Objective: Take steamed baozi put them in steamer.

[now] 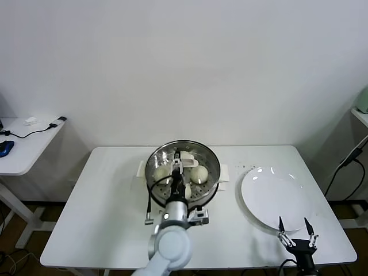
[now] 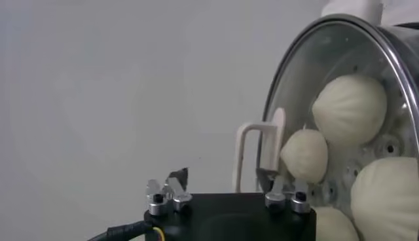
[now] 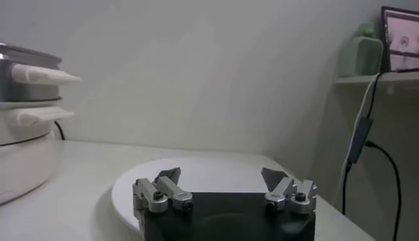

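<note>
The steamer (image 1: 213, 159), a shiny steel basket on a white pot, stands mid-table. Several cream-white baozi lie on its perforated floor, among them one on the left (image 1: 161, 172) and one on the right (image 1: 199, 173). My left gripper (image 1: 181, 164) reaches in over the near rim, between these two. In the left wrist view it (image 2: 224, 178) is open with a white handle between its fingers. One fingertip (image 2: 272, 180) stands close beside a small baozi (image 2: 304, 155), with larger ones (image 2: 350, 108) around it. My right gripper (image 1: 296, 230) hangs open at the table's front right.
An empty white plate (image 1: 270, 198) lies right of the steamer, just beyond the right gripper (image 3: 222, 177). The pot's white side handles (image 1: 223, 172) stick out on both sides. A side table (image 1: 29, 149) with cables stands far left, a shelf (image 3: 373, 78) far right.
</note>
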Robot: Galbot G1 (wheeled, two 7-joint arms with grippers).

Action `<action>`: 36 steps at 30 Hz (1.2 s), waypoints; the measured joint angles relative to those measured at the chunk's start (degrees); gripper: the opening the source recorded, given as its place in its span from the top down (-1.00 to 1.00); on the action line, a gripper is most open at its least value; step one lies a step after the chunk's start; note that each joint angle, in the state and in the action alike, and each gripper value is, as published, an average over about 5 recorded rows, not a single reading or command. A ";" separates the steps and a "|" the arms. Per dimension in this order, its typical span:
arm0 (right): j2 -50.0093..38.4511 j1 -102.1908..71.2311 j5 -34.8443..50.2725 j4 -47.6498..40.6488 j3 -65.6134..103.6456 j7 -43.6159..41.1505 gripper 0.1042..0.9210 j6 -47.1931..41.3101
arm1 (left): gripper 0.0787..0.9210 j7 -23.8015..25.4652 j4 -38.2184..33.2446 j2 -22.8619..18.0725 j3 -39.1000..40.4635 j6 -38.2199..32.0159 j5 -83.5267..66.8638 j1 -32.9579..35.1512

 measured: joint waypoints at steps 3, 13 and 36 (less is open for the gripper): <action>0.12 0.24 0.28 -0.10 -0.24 -0.11 -0.76 -0.25 | -0.62 -0.92 -1.94 0.65 -0.40 -0.86 -2.25 0.89; -0.01 0.41 2.64 0.29 -0.67 -0.25 -0.76 1.02 | -0.77 -10.75 -9.28 1.92 -7.00 -11.17 -25.25 5.57; -0.36 0.71 4.86 0.01 -2.16 -2.24 -0.76 3.32 | -0.77 -19.39 -5.36 6.44 -38.20 -44.72 -86.56 24.71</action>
